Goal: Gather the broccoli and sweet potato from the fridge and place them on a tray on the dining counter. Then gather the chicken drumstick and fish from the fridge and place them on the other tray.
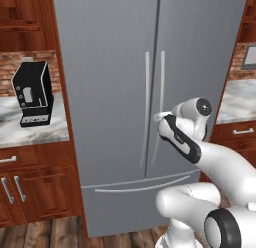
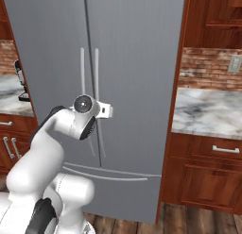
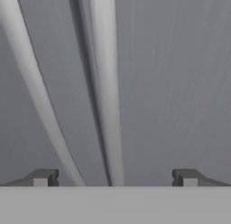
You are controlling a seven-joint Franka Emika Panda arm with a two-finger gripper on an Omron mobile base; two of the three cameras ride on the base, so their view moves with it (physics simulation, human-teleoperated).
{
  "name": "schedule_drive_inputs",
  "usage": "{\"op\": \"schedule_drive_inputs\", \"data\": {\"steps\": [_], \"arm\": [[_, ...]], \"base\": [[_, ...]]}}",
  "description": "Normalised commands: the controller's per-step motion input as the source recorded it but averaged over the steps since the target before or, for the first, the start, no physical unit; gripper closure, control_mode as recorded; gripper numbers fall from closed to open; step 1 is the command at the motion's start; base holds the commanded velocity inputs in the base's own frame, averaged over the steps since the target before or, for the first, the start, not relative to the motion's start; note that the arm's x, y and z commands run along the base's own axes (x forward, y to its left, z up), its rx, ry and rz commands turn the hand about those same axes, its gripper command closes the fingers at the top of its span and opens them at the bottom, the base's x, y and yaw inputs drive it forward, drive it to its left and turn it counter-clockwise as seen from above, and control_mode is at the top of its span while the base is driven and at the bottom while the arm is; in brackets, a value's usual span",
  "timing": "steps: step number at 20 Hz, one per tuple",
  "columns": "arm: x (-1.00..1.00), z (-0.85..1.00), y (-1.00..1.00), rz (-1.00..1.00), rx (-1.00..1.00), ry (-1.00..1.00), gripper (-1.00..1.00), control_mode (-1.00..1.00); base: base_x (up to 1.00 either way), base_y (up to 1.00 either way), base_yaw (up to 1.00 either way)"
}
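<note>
While fridge [image 1: 110,92] doors both sit shut, arm reaches toward centre seam. Gripper [image 3: 115,178] spread wide, pinching nothing; fingertips [image 3: 43,177] stand either side of right door handle [image 3: 107,83] in hand view, not touching it. Left door handle [image 3: 34,92] runs just beside, curving away. Wrist [image 1: 167,117] close to handles [image 1: 155,107], about mid-height of doors. Freezer drawer [image 1: 140,202] below, closed. Coffee machine [image 1: 32,94] on marble counter [image 1: 30,132] left of fridge. Second counter [image 2: 208,110] right of fridge.
</note>
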Motion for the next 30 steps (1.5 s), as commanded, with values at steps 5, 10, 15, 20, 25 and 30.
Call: {"op": "schedule_drive_inputs", "data": {"steps": [5, 10, 15, 20, 25, 30], "arm": [[0.36, -0.05, 0.0, 0.0, 0.01, 0.0, -1.0, -1.0], [0.41, -0.1, 0.0, 0.0, 0.02, 0.0, -1.0, -1.0], [0.44, -0.17, 0.0, 0.0, 0.0, 0.0, -1.0, -1.0], [0.41, -0.23, 0.0, 0.0, 0.0, 0.0, -1.0, -1.0], [0.38, -0.22, 0.0, 0.0, 0.0, 0.0, -1.0, -1.0], [0.15, -0.04, 0.0, 0.0, 0.0, 0.0, 1.0, -1.0]], "base": [[0.0, 0.0, 0.0], [0.0, 0.0, 0.0], [0.0, 0.0, 0.0], [0.0, 0.0, 0.0], [0.0, 0.0, 0.0], [0.0, 0.0, 0.0]]}}
